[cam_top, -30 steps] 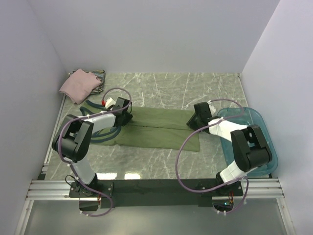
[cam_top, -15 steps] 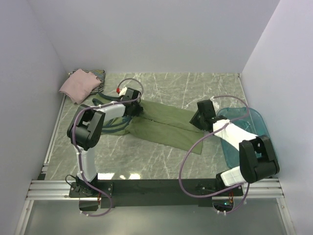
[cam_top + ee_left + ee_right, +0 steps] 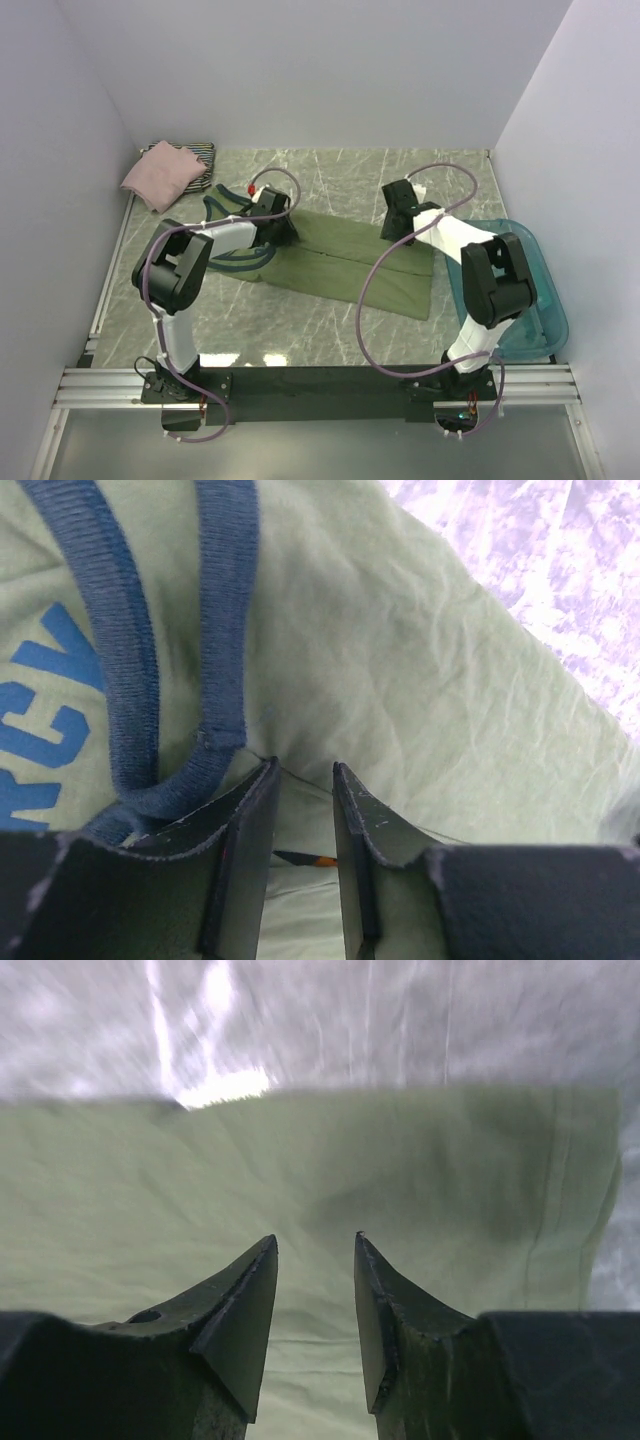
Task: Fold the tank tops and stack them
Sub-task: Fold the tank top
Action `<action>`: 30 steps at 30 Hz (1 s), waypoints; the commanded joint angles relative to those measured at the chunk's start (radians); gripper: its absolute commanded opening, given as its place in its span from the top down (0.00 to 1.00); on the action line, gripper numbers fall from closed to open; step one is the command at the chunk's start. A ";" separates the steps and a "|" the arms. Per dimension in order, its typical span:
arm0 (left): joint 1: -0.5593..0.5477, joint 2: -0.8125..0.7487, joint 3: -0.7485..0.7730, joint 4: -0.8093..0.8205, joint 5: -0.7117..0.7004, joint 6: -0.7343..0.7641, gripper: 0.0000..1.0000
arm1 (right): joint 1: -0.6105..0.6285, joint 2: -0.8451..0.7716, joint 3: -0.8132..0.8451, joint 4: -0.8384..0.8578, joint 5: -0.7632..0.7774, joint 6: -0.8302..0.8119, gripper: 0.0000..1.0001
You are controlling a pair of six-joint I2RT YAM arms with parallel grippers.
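Note:
The olive-green tank top (image 3: 350, 262) with navy trim lies spread across the middle of the table. My left gripper (image 3: 283, 228) sits at its strap end. In the left wrist view its jaws (image 3: 302, 770) stand close together with a fold of green cloth (image 3: 400, 680) between them, next to the navy strap (image 3: 225, 630) and blue print. My right gripper (image 3: 397, 222) is low over the top's far edge near the hem. Its jaws (image 3: 315, 1245) are apart, with flat green cloth (image 3: 420, 1180) below. The pale pink top (image 3: 160, 175) lies folded on the striped one (image 3: 198, 155) at the back left.
The translucent teal tub (image 3: 535, 300) stands at the right, partly under my right arm. Walls close in the table at the back and on both sides. Purple cables loop above both arms.
The green top has slid right and turned, its hem now nearer the tub. My left gripper moved right with the strap end. My right gripper moved back, off the hem corner.

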 commanded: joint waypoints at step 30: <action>-0.052 0.491 0.762 -0.536 0.083 0.345 0.66 | 0.400 -0.271 -0.410 0.151 -0.200 0.568 0.58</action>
